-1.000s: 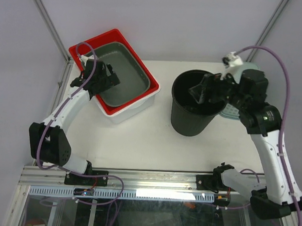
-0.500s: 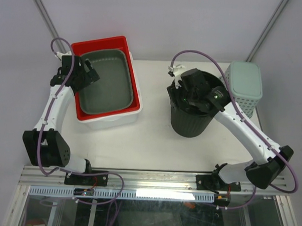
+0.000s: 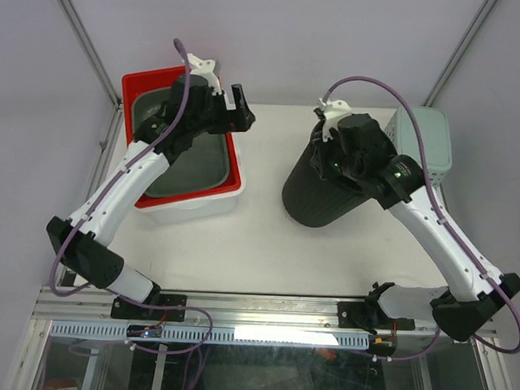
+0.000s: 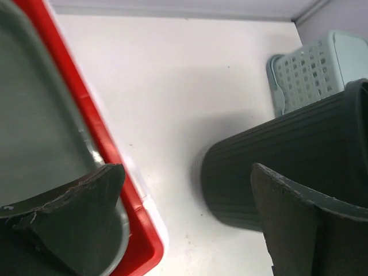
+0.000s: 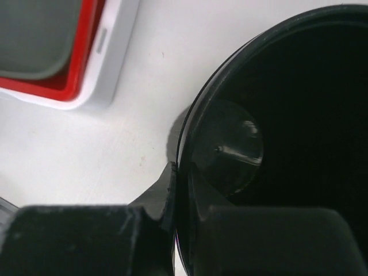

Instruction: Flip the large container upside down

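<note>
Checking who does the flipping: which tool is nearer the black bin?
Right. The right tool grips the black bin by its rim; the left tool hovers open by the red tub's edge, apart from the bin.

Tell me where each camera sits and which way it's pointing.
Top external: above and behind the bases, looking down on the table; both arms show, right gripper on the tilted bin.
Left wrist: by the red tub, looking across at the bin's side and basket; its open fingers show.
Right wrist: at the bin's rim, looking into it; its fingers pinch the rim.
Shared: all three show bin and tub.
</note>
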Robot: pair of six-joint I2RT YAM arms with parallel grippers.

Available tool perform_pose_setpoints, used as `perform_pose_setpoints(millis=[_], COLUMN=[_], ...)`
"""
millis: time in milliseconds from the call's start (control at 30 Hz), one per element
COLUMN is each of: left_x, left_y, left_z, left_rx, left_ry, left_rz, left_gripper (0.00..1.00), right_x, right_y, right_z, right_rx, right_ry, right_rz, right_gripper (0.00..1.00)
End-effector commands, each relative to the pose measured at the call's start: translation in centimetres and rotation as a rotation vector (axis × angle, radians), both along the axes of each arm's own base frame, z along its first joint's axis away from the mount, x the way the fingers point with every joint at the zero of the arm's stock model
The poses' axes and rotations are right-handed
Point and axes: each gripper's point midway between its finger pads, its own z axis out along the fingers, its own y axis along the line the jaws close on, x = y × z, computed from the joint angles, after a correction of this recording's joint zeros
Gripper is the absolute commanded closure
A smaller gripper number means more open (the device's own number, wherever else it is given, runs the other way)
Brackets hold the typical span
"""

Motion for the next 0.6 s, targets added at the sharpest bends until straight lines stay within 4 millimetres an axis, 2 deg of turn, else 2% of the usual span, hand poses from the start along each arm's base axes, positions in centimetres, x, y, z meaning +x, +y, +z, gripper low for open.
perform_pose_setpoints(millis=[0,67,167,333,400,467,567], left_x=[1.8,2.7,4.6,6.5,7.1,7.5,8.1], left_y=[-4.7,-6.2,-7.2,-8.7,-8.4,-7.2,-4.5], left_z=[-1.3,-2.2,-4.5,-7.8,-9.5,-11.0,-12.2], left_rx=[-0.086,-0.107,-0.107,-0.086,-0.059,-0.005,0.049], left_ry=[0.029,0.047,0.095,0.149,0.175,0.196,0.221], left_rz=[-0.097,-0.117,-0.091,-0.073,-0.042,0.019,0.103], left_gripper=[0.01,0.01,0.01,0.01,0.01,0.01,0.01], right_x=[-1.1,-2.5,-4.1,-5.6,-5.9,-6.0,-5.4], right_y=[0.2,0.3,0.1,-0.9,-1.1,-1.3,-1.6], right_z=[8.3,8.1,7.4,6.8,7.0,7.3,7.8], right_rx=[0.255,0.26,0.254,0.251,0.255,0.261,0.268], right_ry=[-0.195,-0.169,-0.12,-0.11,-0.116,-0.127,-0.156], right_rz=[0.021,0.071,0.107,0.111,0.113,0.11,0.078], right_gripper=[1.0,1.0,1.0,1.0,1.0,1.0,1.0])
